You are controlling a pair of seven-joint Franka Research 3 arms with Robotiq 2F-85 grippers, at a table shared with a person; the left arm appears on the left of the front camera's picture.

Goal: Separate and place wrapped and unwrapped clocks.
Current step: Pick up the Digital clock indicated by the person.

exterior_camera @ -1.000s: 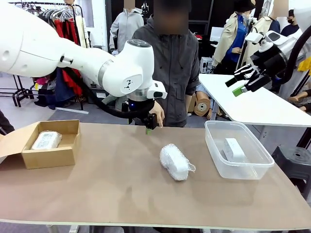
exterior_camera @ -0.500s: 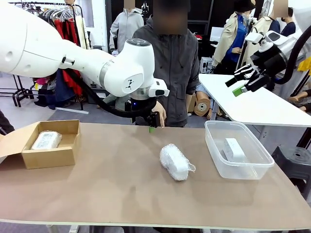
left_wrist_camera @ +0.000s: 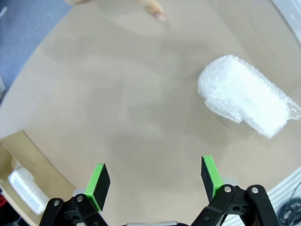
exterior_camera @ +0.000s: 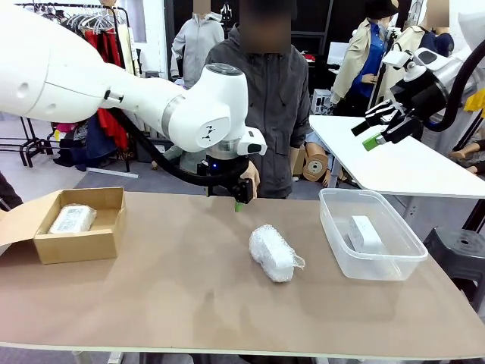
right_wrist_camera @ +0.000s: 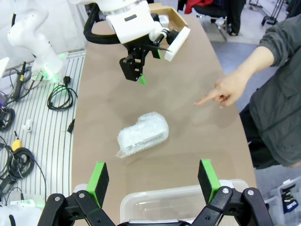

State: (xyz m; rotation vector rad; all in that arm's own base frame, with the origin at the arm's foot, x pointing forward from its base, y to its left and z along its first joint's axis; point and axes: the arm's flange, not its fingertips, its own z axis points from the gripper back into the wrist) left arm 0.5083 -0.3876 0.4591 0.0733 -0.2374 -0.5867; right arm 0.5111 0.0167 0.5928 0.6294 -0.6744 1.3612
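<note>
Jaws on the left gripper [exterior_camera: 239, 199] and right gripper [exterior_camera: 375, 133] are gaping wide and empty while one wrapped clock [exterior_camera: 73, 219] is sitting in the box [exterior_camera: 47, 247] at the worktop [exterior_camera: 167, 303]'s left edge, the bare clock [exterior_camera: 364, 233] in the right-edge tub [exterior_camera: 379, 270], and the last bundle [exterior_camera: 274, 252] is waiting mid-worktop.

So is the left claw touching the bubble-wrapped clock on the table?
Apart. Left wrist view: bare table lies between the left gripper and the bubble-wrapped clock.

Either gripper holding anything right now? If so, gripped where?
Nothing is held. The left gripper is open above bare table, short of the bubble-wrapped clock, which lies loose. The right gripper is open too, raised in the air.
</note>
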